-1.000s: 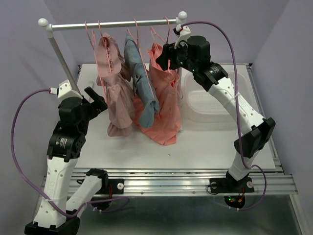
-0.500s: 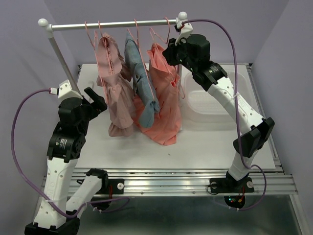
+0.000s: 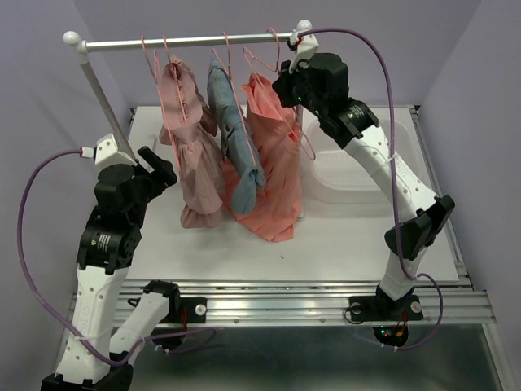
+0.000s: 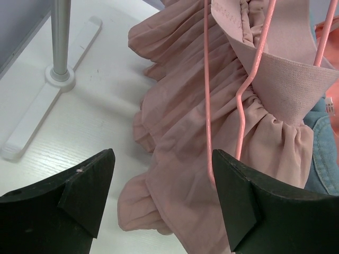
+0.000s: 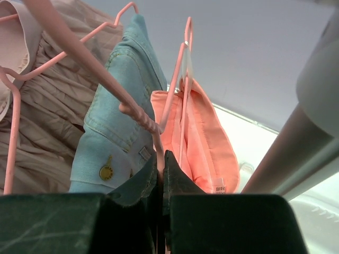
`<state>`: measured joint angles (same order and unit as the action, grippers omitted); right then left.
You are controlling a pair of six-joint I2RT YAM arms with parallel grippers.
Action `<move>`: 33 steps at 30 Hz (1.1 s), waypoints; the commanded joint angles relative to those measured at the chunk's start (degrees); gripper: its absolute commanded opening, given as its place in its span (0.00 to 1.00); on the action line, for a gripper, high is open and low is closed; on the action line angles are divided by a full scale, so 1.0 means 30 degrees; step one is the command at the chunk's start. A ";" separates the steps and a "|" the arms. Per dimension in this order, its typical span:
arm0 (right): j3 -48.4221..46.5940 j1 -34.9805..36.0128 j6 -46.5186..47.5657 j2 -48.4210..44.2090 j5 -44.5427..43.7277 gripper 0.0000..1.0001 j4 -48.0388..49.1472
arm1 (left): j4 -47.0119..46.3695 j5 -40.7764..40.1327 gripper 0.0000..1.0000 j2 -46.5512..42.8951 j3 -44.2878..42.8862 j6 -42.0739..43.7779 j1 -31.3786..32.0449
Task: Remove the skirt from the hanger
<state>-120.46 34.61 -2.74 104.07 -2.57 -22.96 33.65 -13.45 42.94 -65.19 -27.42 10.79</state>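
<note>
Since one second ago, the right gripper (image 5: 160, 159) has moved up and rightward, closer to the right end of the rail (image 3: 187, 41). Locate the skirt (image 3: 273, 175) at frame centre in the top view. It hangs just right of the blue-grey garment (image 3: 236, 138), with its hem down at the table (image 3: 350, 236). Note the left gripper (image 4: 161, 156): its jaws are spread wide, holding nothing, facing the pale pink garment (image 4: 212, 132). The right gripper's fingers are pinched together on the hanger (image 5: 184, 63) wire.
</note>
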 commanded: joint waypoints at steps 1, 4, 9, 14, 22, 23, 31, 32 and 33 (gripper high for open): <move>-0.1680 0.0387 0.0533 -0.0618 0.0124 0.01 0.1676 | -0.0816 0.0294 0.87 -0.0338 0.0108 0.0439 0.0008; -0.1711 0.0387 0.0475 -0.1173 0.0093 0.01 0.2173 | -0.0962 0.0673 0.90 -0.0338 0.0137 0.0439 0.0037; -0.0831 0.0387 -0.0110 -0.2785 0.0386 0.01 0.3173 | -0.1196 0.1027 0.98 -0.0280 0.0255 0.0585 0.0008; -0.0071 0.0387 -0.0463 -0.3927 0.0709 0.01 0.2412 | -0.1401 0.1671 0.99 -0.0309 0.0342 0.0614 0.0037; 0.2181 0.0387 -0.1603 -0.6182 0.1174 0.01 0.0947 | -0.1402 0.3016 0.99 -0.0514 -0.0270 0.0731 0.0008; 0.2621 0.0387 -0.1808 -0.6504 0.1323 0.01 0.0713 | -0.1402 0.3280 0.99 -0.0543 -0.0389 0.0790 0.0008; 0.8325 0.0387 -0.4913 -1.1365 0.2818 0.01 -0.0462 | -0.2894 0.7354 0.99 0.0919 -0.0946 0.0263 0.0796; 0.8338 0.0387 -0.5119 -1.1892 0.3022 0.01 -0.0433 | -0.3041 0.7181 0.99 0.1096 -0.1033 0.0147 0.1292; 0.9760 0.0387 -0.5353 -1.2420 0.3082 0.01 -0.0461 | -0.3390 0.6890 0.99 0.1272 -0.1121 -0.0086 0.1935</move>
<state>-97.17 35.35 -13.56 73.84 3.49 -27.38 29.45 2.31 44.12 -65.65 -26.92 12.58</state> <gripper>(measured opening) 0.056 0.986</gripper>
